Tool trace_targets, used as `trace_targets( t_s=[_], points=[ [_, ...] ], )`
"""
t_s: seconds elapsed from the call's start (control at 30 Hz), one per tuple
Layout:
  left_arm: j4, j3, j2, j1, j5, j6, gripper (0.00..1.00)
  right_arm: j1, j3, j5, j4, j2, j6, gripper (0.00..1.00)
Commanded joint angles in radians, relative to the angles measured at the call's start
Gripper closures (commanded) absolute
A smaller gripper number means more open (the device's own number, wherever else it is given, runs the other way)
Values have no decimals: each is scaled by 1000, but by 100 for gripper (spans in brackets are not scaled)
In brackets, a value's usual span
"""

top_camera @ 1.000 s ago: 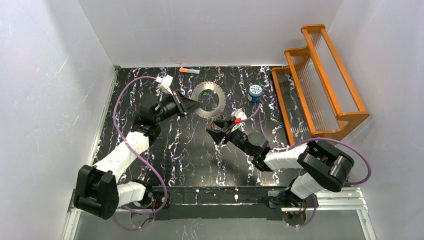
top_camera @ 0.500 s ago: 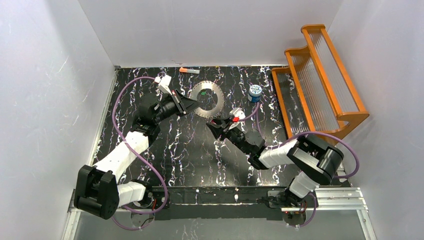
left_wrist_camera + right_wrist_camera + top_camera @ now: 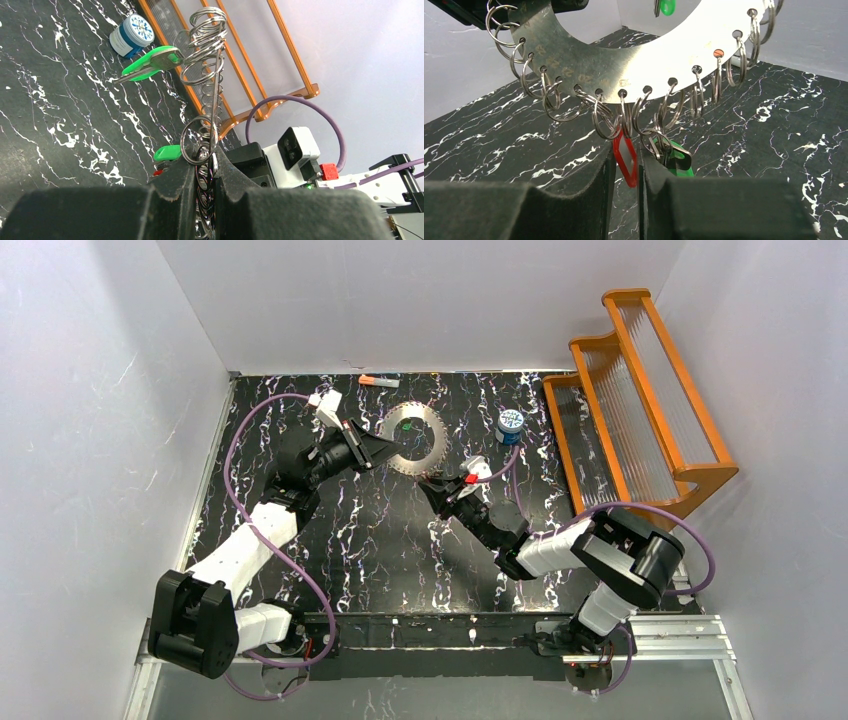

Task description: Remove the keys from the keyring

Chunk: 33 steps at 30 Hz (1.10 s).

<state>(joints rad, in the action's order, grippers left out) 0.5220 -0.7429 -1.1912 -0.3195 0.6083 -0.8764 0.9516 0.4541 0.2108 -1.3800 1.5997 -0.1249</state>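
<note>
The right gripper (image 3: 627, 172) is closing on the red key (image 3: 625, 155), which hangs from the keyring (image 3: 624, 65) beside a green key (image 3: 678, 161). The left gripper (image 3: 204, 172) clamps the keyring's rim, holding it off the table (image 3: 380, 540).

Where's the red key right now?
In the right wrist view, the red key hangs from the lower edge of the keyring, between the fingers of the right gripper, with a green key beside it.
</note>
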Motion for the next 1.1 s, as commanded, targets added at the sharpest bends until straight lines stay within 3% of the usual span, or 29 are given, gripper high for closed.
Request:
trace_targets(
  t_s=[0.0,0.2,0.3,0.5,0.77,1.07],
  points=[
    [38,0,15,9,4,-13,100,10,7,12,-70,-3,28,73],
    [36,2,13,13,-2,-16,100,12,6,-10,-70,-1,35,83],
    [8,0,8,22,-18,-7,100,13,2,-37,-41,-28,34,99],
    [-23,-3,-14,52,-40,-11,100,12,-21,-70,94,-132,42,99],
    [-55,-9,-26,58,-45,29,100,13,38,-138,533,-302,101,99],
    [-80,-10,-39,58,-23,86,100,11,283,-124,1150,-400,227,99]
  ],
)
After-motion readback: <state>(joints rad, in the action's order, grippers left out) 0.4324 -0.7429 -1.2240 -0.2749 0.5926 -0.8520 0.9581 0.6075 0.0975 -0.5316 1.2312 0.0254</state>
